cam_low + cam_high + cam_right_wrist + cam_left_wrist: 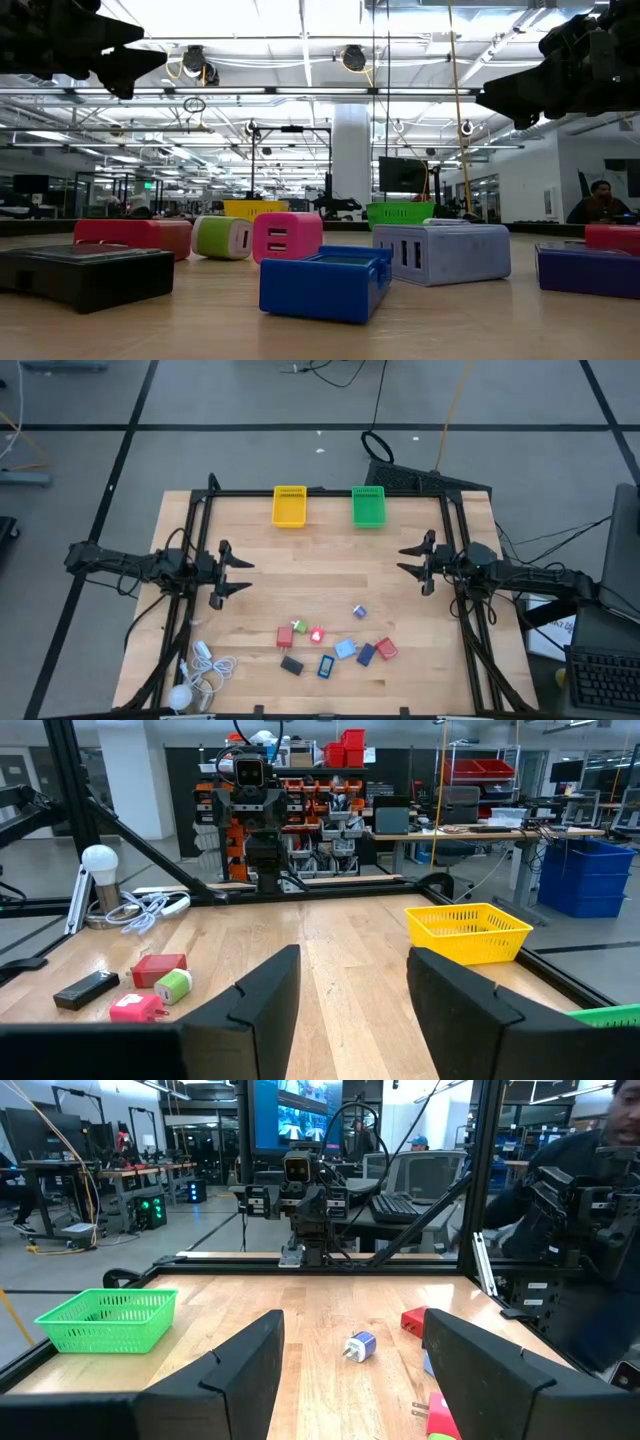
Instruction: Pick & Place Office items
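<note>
High view: both claws, left claw (232, 572) and right claw (415, 561), hang released and empty over the bare tabletop (320, 575), so approx. 9 office items (335, 645) at its near edge need 1 isolated pick, e.g. purple piece (359, 612).

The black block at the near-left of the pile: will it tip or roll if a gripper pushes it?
Probably neither. The black block lies flat and low on the table, wider than tall in the low view, so it should slide. Its square edges make rolling unlikely. It looks rigid, though the low profile may leave the fingers little to catch.
</note>
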`<move>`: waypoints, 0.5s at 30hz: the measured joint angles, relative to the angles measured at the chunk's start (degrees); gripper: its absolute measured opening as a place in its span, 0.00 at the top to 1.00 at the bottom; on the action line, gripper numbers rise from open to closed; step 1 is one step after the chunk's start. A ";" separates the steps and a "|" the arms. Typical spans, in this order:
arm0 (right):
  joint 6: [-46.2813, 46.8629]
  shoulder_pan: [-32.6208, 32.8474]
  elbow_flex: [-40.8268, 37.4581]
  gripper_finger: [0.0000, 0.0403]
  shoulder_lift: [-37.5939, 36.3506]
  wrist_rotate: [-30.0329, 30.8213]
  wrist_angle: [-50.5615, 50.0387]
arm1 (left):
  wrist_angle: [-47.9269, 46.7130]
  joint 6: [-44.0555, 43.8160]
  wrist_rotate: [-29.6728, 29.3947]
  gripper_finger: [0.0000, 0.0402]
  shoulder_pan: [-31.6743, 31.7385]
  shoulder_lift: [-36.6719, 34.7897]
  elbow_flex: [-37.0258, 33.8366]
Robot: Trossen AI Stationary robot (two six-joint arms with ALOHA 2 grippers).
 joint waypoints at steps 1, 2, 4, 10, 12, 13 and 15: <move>-0.01 0.00 -0.01 0.57 0.00 0.00 0.00 | 0.00 0.01 -0.01 0.39 0.01 0.01 0.00; 0.00 -0.01 -0.01 0.57 0.00 0.00 -0.02 | 0.00 0.02 0.01 0.39 0.00 -0.01 0.00; 0.00 -0.01 -0.01 0.57 0.00 0.00 -0.01 | 0.00 -0.01 -0.01 0.39 0.01 -0.01 0.02; -0.01 0.01 0.00 0.56 0.00 0.00 -0.01 | 0.00 0.01 -0.01 0.39 -0.01 0.00 0.00; 0.00 -0.01 -0.01 0.56 0.00 0.00 0.01 | 0.00 0.01 0.01 0.39 0.01 -0.01 0.00; 0.00 -0.01 -0.01 0.56 0.00 0.00 0.00 | 0.00 0.01 0.01 0.39 0.01 0.01 0.00; 0.00 -0.01 -0.01 0.56 0.02 0.00 0.01 | 0.00 0.02 0.00 0.39 0.01 0.00 0.00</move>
